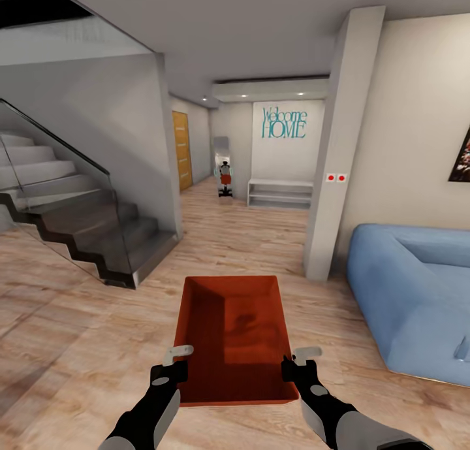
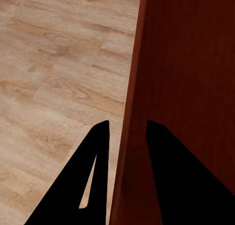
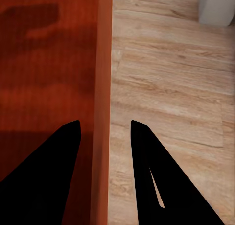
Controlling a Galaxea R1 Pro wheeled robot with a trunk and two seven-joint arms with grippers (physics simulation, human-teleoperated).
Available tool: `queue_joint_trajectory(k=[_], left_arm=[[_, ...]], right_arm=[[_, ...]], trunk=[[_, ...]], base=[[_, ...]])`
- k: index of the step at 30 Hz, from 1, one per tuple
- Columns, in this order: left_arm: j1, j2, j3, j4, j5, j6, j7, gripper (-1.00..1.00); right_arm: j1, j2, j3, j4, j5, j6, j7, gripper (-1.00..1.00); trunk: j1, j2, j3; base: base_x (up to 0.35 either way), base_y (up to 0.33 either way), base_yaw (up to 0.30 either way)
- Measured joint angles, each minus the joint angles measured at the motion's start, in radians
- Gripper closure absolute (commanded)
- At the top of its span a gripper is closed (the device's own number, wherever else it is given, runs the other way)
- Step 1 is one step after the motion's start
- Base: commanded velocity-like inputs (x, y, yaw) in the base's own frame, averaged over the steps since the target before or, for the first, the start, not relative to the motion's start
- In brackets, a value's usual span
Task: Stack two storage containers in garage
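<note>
Bin (image 1: 232, 332): held up between both grippers, above the wood floor (image 1: 78, 319).
Left gripper (image 2: 126, 129): clamped on its left wall.
Right gripper (image 3: 104, 127): clamped on its right wall.
Sofa (image 1: 411, 293): to the right.

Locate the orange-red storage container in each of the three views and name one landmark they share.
Head view: storage container low centre, held between both arms.
Left wrist view: its wall fills one side, rim between the end effector's fingers.
Right wrist view: its interior and rim.
Shared landmark: light wood plank floor.
</note>
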Motion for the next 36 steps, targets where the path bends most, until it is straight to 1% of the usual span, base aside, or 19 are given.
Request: queue_joint_trajectory(k=[19, 25, 36], left_arm=[[0.000, 0.001, -0.001, -0.001, 0.001, 0.000, 0.000, 1.00], [0.000, 0.001, -0.001, -0.002, 0.001, 0.000, 0.000, 1.00], [0.000, 0.001, -0.001, -0.002, 0.001, 0.000, 0.000, 1.00]], right_arm=[[0.000, 0.001, 0.000, 0.000, 0.000, -0.002, -0.002, 1.00], [0.000, 0.001, 0.000, 0.000, 0.000, -0.002, -0.002, 1.00], [0.000, 0.001, 0.000, 0.000, 0.000, -0.002, -0.001, 1.00]], trunk=[[0.000, 0.000, 0.000], [0.000, 0.000, 0.006], [0.000, 0.000, 0.009]], base=[[0.321, 0.000, 0.000], [0.321, 0.000, 0.000], [0.321, 0.000, 0.000]])
